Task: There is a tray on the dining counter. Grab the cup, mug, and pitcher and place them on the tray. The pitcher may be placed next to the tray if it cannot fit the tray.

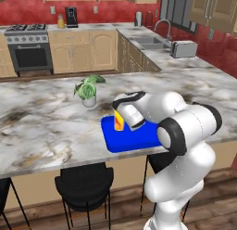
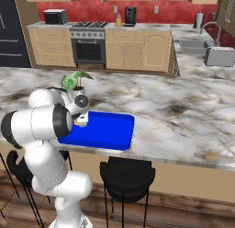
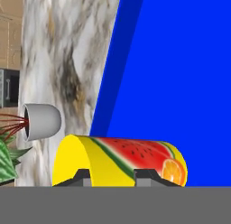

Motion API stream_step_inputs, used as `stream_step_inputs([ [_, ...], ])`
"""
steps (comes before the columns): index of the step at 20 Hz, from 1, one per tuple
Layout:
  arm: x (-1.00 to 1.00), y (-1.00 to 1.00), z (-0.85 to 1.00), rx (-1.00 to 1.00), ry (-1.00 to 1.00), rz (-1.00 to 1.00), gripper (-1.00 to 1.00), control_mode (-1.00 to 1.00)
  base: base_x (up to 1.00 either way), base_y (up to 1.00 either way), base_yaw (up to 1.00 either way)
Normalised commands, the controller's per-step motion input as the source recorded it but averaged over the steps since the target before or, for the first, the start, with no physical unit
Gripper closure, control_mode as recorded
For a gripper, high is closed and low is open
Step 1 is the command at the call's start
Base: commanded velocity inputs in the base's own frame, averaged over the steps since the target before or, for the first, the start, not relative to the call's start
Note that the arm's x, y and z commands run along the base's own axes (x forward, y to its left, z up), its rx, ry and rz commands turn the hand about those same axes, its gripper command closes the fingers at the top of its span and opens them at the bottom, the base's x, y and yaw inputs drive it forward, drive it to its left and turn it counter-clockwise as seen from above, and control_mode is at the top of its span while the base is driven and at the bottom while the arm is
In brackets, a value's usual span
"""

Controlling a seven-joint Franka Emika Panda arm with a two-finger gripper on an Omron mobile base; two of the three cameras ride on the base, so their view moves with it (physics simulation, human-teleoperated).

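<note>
My gripper (image 1: 121, 118) is shut on the cup (image 1: 119, 121), a yellow tumbler with watermelon and orange prints. Its fingertips (image 3: 83, 175) clamp the cup (image 3: 122, 160) from both sides. The cup hangs at the far-left part of the bright blue tray (image 1: 132, 142) on the dining counter (image 1: 46, 122); I cannot tell whether it touches the tray (image 3: 180, 60). In the right base view my arm hides most of the cup (image 2: 76, 122) over the tray (image 2: 108, 130). The pitcher (image 1: 60, 21) of orange liquid stands far back on the kitchen worktop. The mug is out of view.
A small potted plant (image 1: 88, 91) in a white pot (image 3: 43, 121) stands on the counter just behind the tray's left end. Black stools (image 1: 83, 182) sit under the counter's near edge. A stove, a coffee machine (image 1: 71, 16), a sink and a toaster (image 1: 183, 48) line the far worktops.
</note>
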Motion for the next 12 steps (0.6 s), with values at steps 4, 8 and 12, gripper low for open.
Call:
stream_step_inputs([
  [4,0.23,0.0,-0.08,0.0,0.0,0.0,1.0,-1.0,0.0,0.0,0.0],
  [8,0.18,0.0,-0.16,0.0,0.0,0.0,1.0,-1.0,0.0,0.0,0.0],
  [12,0.07,0.0,-0.26,0.0,0.0,0.0,1.0,-1.0,0.0,0.0,0.0],
])
